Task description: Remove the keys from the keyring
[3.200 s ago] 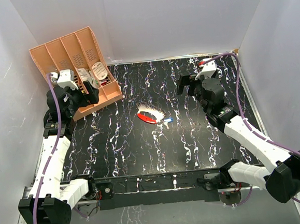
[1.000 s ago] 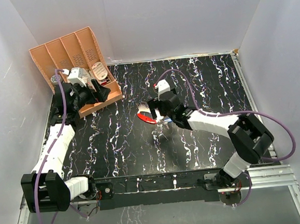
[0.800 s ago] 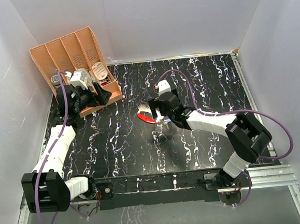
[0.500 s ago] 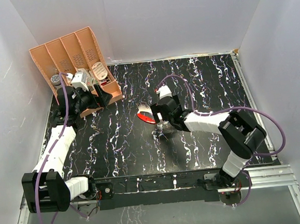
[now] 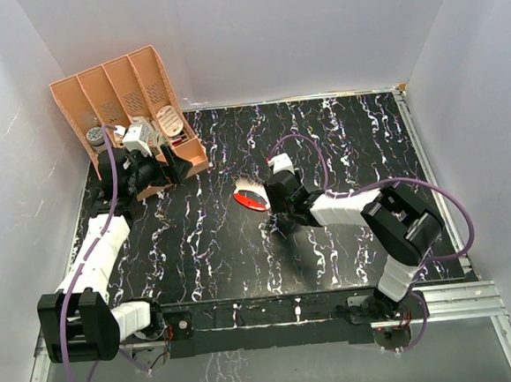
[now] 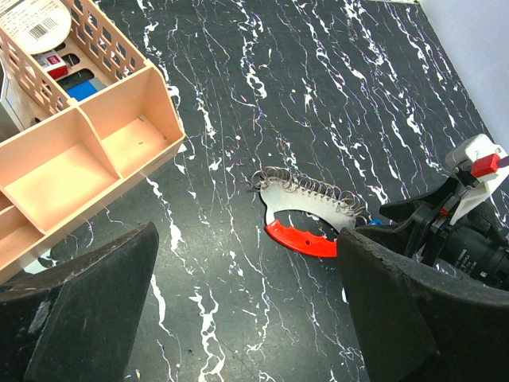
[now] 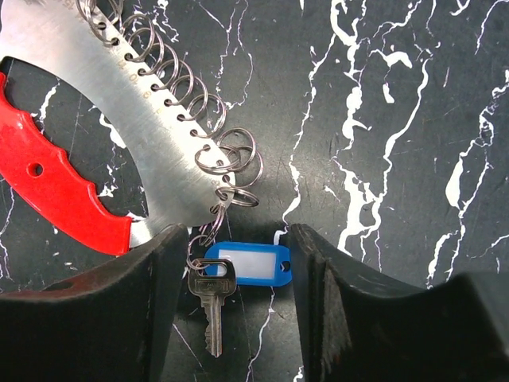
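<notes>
The keyring (image 5: 251,197) is a silvery crescent plate (image 7: 119,135) with a red grip (image 7: 56,191) and several wire rings along its edge. It lies flat on the black marbled table. One small silvery key (image 7: 211,306) and a blue plastic tag (image 7: 248,263) hang from a ring at the plate's lower end. My right gripper (image 7: 238,255) is open and low over them, with one finger on each side of the key and tag. My left gripper (image 6: 246,270) is wide open and empty, well above the table to the left of the keyring (image 6: 306,215).
A peach divided organizer (image 5: 123,86) holding several small items leans at the back left, right beside my left gripper (image 5: 172,165); its near corner shows in the left wrist view (image 6: 79,151). White walls enclose the table. A purple cable (image 5: 324,163) loops over the right arm.
My right arm has swung in from the back right to the keyring and lowered until its open fingers straddle the key and tag. My left arm has shifted only slightly beside the organizer.
</notes>
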